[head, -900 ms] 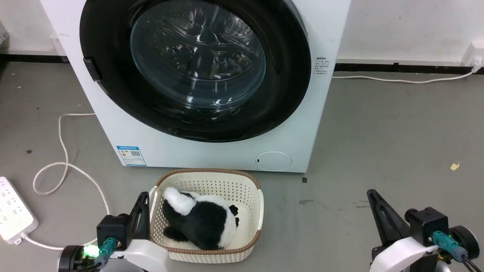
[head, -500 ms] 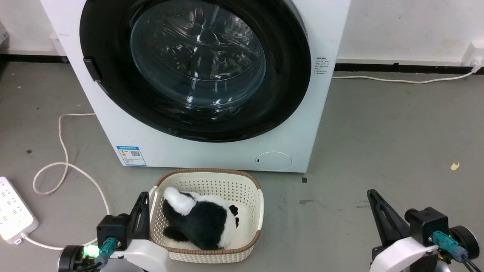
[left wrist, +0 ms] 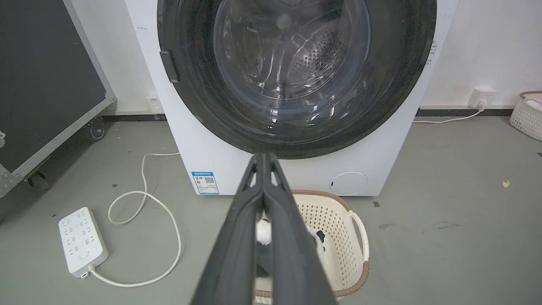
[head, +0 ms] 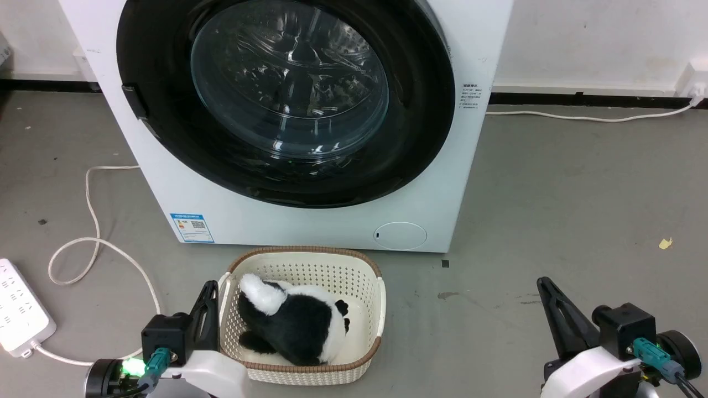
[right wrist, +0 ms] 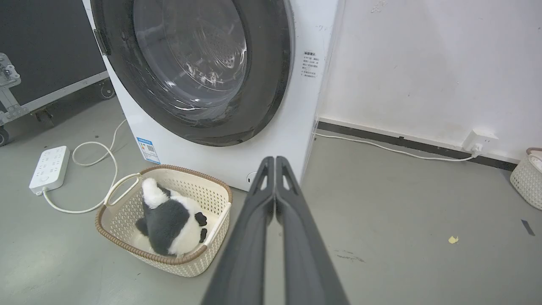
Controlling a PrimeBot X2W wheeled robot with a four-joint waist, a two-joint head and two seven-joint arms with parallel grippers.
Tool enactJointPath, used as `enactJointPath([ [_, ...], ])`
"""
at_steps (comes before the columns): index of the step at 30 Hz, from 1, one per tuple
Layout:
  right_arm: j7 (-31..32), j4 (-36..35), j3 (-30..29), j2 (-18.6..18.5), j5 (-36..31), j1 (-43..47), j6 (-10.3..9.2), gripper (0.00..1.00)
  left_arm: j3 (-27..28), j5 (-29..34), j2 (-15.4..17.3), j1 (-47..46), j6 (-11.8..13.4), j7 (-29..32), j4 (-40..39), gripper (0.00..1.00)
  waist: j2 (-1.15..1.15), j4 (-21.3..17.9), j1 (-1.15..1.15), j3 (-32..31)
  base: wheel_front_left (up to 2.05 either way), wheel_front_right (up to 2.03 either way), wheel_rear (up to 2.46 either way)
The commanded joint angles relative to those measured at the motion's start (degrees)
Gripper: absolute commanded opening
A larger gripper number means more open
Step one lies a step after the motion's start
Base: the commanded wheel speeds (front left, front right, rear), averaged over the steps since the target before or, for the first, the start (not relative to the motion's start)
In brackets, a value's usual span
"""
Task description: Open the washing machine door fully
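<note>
Washing machine [head: 310, 221]: white and boxy, on the grey floor with its back near the pale wall; landmark for every place below.
Washing machine door [head: 287, 94]: round, glossy black, with bulging clear glass; closed flat against the washing machine's front and covering most of its width; perforated steel drum visible through the glass.
Door catch [head: 134, 101]: small dark tab on the door's rim, toward the washing machine's left edge as faced from the head view.
Blue sticker [head: 192, 228]: low on the washing machine's front, near its left corner.
Round flap [head: 400, 235]: low on the washing machine's front, toward its right corner.
Left hand [left wrist: 263, 157]: fingers pressed together, nothing between them; well in front of the washing machine, apart from the door, by the basket's left rim; touching that rim or not, cannot tell.
Right hand [right wrist: 275, 160]: fingers pressed together, empty; well in front of the washing machine, out past its right corner, over bare floor.
Basket [head: 310, 254]: cream with a brown rim, on the floor just in front of the washing machine, below the door.
Plush toy [head: 293, 320]: black and white, lying inside the basket.
Power strip [head: 22, 315]: white, on the floor in front of and left of the washing machine.
Cable [head: 91, 243]: white, looping from the power strip toward the washing machine's left side.
Wall socket [right wrist: 478, 140]: low on the wall to the right of the washing machine.
Black case [left wrist: 42, 76]: on castors, left of the washing machine.
</note>
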Motion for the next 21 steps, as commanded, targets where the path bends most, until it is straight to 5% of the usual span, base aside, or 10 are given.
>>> enactJointPath([
  [1,0.1,0.1,0.0,0.3,-0.4,-0.7,-0.04,0.0,0.0,0.5,0.1,-0.9,-0.2,0.0,-0.2,0.0,0.0,0.0,0.0,0.0,0.0,0.0,0.0],
  [15,0.1,0.1,0.0,0.3,-0.4,-0.7,-0.04,0.0,0.0,0.5,0.1,-0.9,-0.2,0.0,-0.2,0.0,0.0,0.0,0.0,0.0,0.0,0.0,0.0],
  [16,0.0,0.0,0.0,0.0,0.0,0.0,0.0,1.0,0.0,0.0,0.0,0.0,0.0,0.0,0.0,1.0,0.0,0.0,0.0,0.0,0.0,0.0,0.0],
  [21,-0.2,0.0,0.1,0.0,0.2,0.0,0.0,1.0,-0.1,-0.1,0.0,0.0,0.1,-0.2,0.1,1.0,0.0,0.0,0.0,0.0,0.0,0.0,0.0],
])
